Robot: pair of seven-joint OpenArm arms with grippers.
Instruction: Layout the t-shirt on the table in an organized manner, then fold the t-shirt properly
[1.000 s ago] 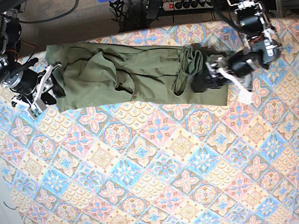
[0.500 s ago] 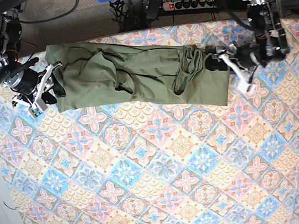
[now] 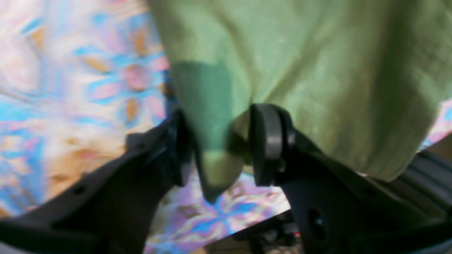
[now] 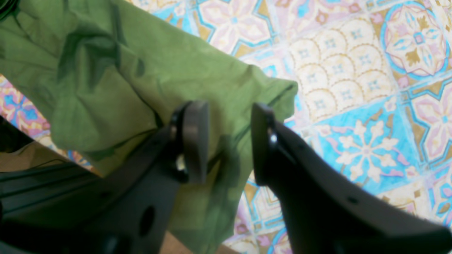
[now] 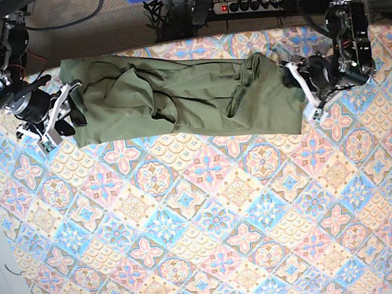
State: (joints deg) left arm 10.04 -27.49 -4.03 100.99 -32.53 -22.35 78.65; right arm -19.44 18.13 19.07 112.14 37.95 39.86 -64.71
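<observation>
Since before, my left tool (image 5: pixel 304 92) shifted to the t-shirt's (image 5: pixel 174 95) edge, its jaws spread around a fold; right tool (image 4: pixel 226 141) straddles cloth, grip uncertain, on the tiled counter (image 5: pixel 215 232).

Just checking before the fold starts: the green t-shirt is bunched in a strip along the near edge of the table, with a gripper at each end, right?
Not quite. The t-shirt lies along the far edge of the table, next to the robot's base, as the base view shows. The rest holds: the left gripper and the right gripper sit at its two ends.

The base camera looks straight down on the whole counter (image 5: pixel 219 261), while each wrist camera looks closely past its pincer at the t-shirt (image 5: pixel 174 95).
</observation>
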